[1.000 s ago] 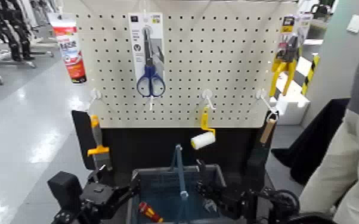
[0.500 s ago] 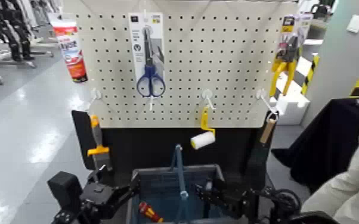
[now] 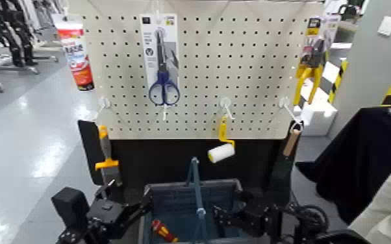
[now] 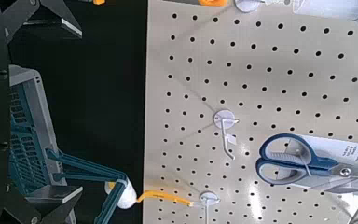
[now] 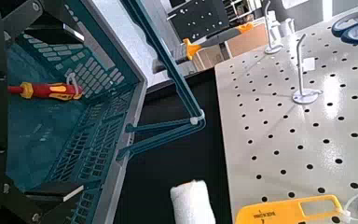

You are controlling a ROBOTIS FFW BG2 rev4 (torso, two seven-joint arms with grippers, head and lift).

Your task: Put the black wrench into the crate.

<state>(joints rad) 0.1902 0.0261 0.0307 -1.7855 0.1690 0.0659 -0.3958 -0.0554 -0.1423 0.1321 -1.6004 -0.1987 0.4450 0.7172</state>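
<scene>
Right wrist view: right gripper [image 5: 81, 114] and left gripper [image 4: 81, 112] stand wide at the blue-grey plastic crate [image 5: 129, 114]; black wrench unseen, likely rigid, weighty, best held mid-handle.

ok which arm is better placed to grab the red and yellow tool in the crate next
Probably the right: its open gripper is over the crate, the tool between its jaws in view; the left gripper faces the board.

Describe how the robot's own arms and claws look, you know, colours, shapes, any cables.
Both arms are black and built from chunky, boxy segments; the left arm carries a square-edged black block. The right arm has dark cables looping near its outer part. The right claw has two dark, angular fingers with flat, blocky ends.
</scene>
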